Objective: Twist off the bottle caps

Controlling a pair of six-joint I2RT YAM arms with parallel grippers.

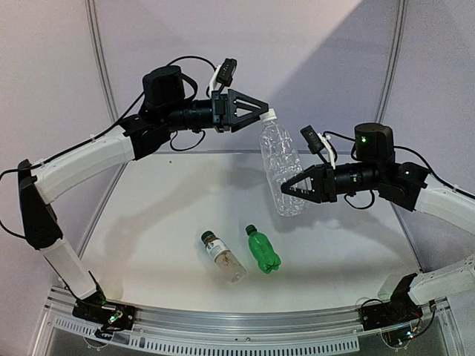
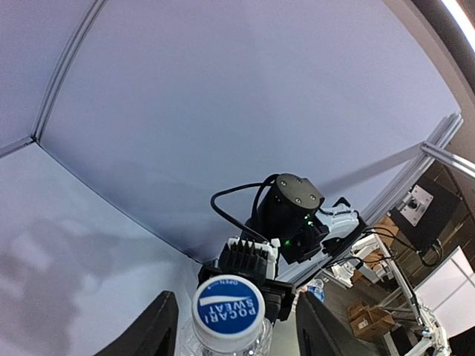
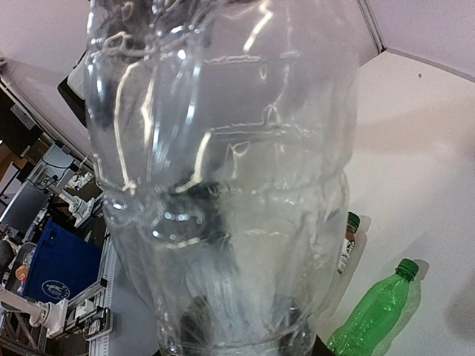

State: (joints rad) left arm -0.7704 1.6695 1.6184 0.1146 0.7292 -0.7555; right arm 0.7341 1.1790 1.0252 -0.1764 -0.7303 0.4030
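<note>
Centre frame, the right tool (image 1: 291,188) clamps the clear ribbed plastic bottle (image 1: 278,159) aloft; the left tool (image 1: 265,110) straddles its white round plastic screw cap (image 2: 228,310), jaws wide, not touching.

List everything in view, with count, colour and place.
clear bottle: one, clear, in the air above the table
white cap: one, white, on the clear bottle
green bottle: one, green, lying on the table
labelled bottle: one, clear, lying left of the green bottle
green caps: two, dark green, on the lying bottles
table: one, white, under everything
left tool: one, black, at the white cap, grip unclear
right tool: one, black, gripping the clear bottle's lower body
</note>
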